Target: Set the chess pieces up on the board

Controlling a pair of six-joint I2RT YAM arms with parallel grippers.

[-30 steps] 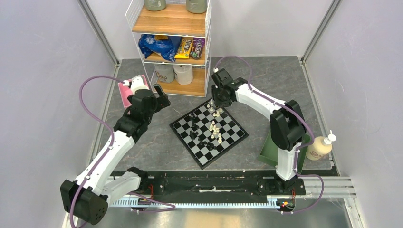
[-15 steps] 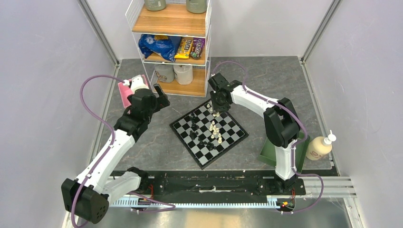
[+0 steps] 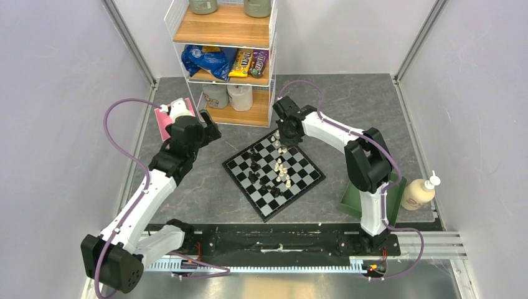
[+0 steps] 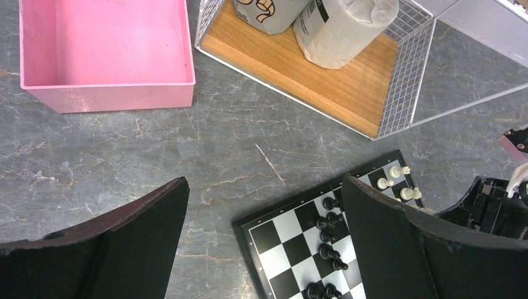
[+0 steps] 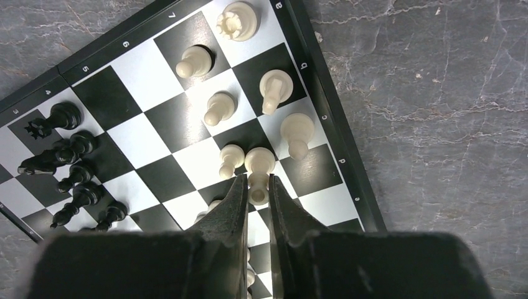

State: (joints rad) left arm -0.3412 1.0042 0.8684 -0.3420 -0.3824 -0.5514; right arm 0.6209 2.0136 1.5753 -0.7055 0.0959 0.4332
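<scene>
The board (image 3: pixel 266 207) lies at an angle mid-table, black pieces (image 3: pixel 255 166) on its left half and cream pieces (image 3: pixel 282 168) down the middle and at the far corner. My right gripper (image 3: pixel 283 142) is over that far corner. In the right wrist view its jaws (image 5: pixel 256 182) press both sides of a standing cream piece (image 5: pixel 258 163), with several other cream pieces (image 5: pixel 215 107) close by and black pieces (image 5: pixel 73 169) at the left. My left gripper (image 4: pixel 263 182) hangs open and empty over bare table at the board's left corner (image 4: pixel 274 258).
A wire shelf (image 3: pixel 227 62) with wooden boards stands right behind the board, paper rolls (image 4: pixel 342 28) on its bottom level. A pink box (image 4: pixel 106 50) sits beside my left gripper. A green tray (image 3: pixel 352 200) and a pump bottle (image 3: pixel 418 193) stand at the right.
My right gripper has come down a little over the board's far corner and its jaws have closed on a cream piece. The left arm has barely moved.
</scene>
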